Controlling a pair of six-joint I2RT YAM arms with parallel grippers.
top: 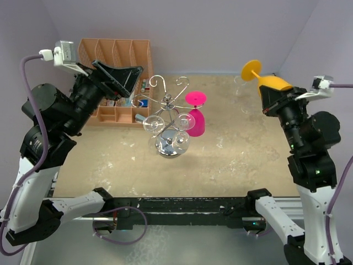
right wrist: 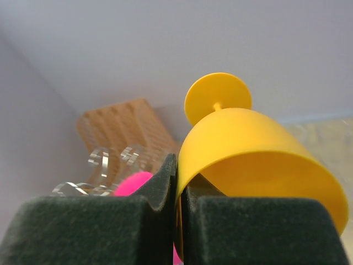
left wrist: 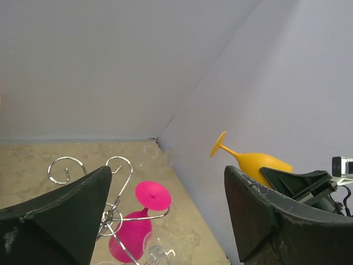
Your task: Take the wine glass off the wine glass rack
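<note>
The silver wire wine glass rack [top: 168,105] stands mid-table on its chrome base. A pink wine glass [top: 196,118] hangs upside down on its right arm, and clear glasses [top: 154,124] hang lower. My right gripper [top: 270,95] is shut on the rim of an orange wine glass [top: 270,80], held up at the right, clear of the rack; the glass also fills the right wrist view [right wrist: 248,149]. My left gripper [top: 118,77] is open and empty, raised left of the rack. The left wrist view shows the rack [left wrist: 118,187], the pink glass [left wrist: 138,221] and the orange glass [left wrist: 256,163].
An orange slotted file organizer [top: 118,77] stands at the back left behind my left gripper, with small items in its front tray. Purple walls close the back and sides.
</note>
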